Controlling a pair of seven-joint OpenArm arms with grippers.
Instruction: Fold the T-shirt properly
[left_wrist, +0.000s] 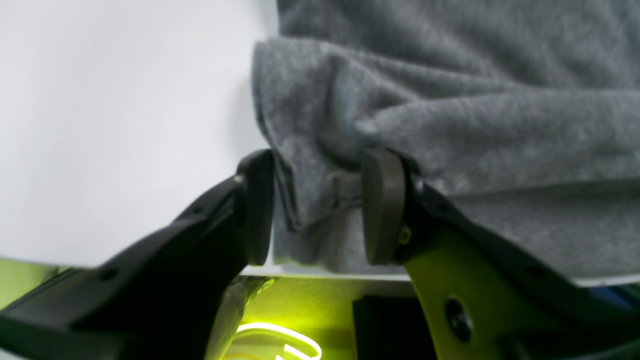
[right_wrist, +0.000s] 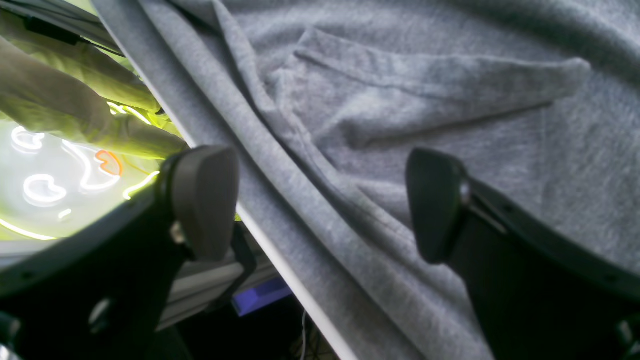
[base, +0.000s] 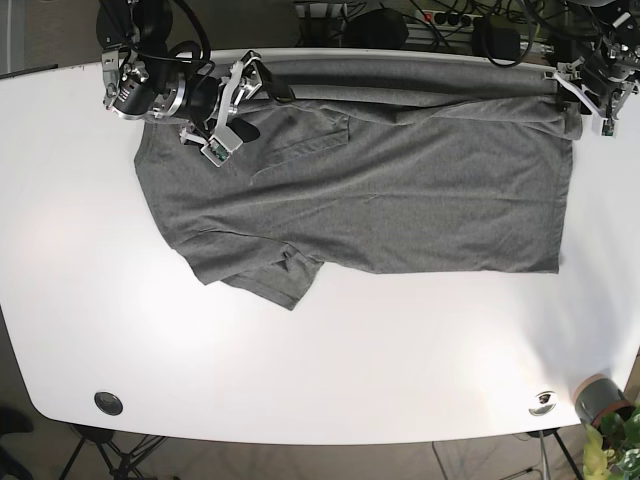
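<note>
Base view. Surface: white bench (base: 330, 370) with rounded corners, mostly bare at the near side; dark floor, cables and stands beyond the far edge; a potted plant (base: 612, 450) and a grey cup (base: 596, 398) at the near right corner. Item: grey T-shirt (base: 400, 200), spread sideways along the far edge, its upper long side already turned over in a rolled band, one sleeve (base: 275, 280) pointing toward the near edge. Right gripper (base: 236, 95) sits over the far left part of the cloth; left gripper (base: 590, 95) sits at the far right corner of the shirt, by its hem.

Left wrist view. Left gripper (left_wrist: 317, 205): jaws part open around a bunched fold of the T-shirt (left_wrist: 450, 110), right at the bench (left_wrist: 100, 125) edge; no hold yet.

Right wrist view. Right gripper (right_wrist: 320, 205): jaws spread wide, nothing between them, hanging above the T-shirt (right_wrist: 450, 125) band where it runs along the bench edge; a folded sleeve (right_wrist: 425, 85) lies just beyond.

Step, judged: lengthwise fold under way, neither end gripped yet. Next move calls for the left gripper to close and the right gripper to descend and close on the edge band, so both ends can travel together toward the near edge without skewing.
</note>
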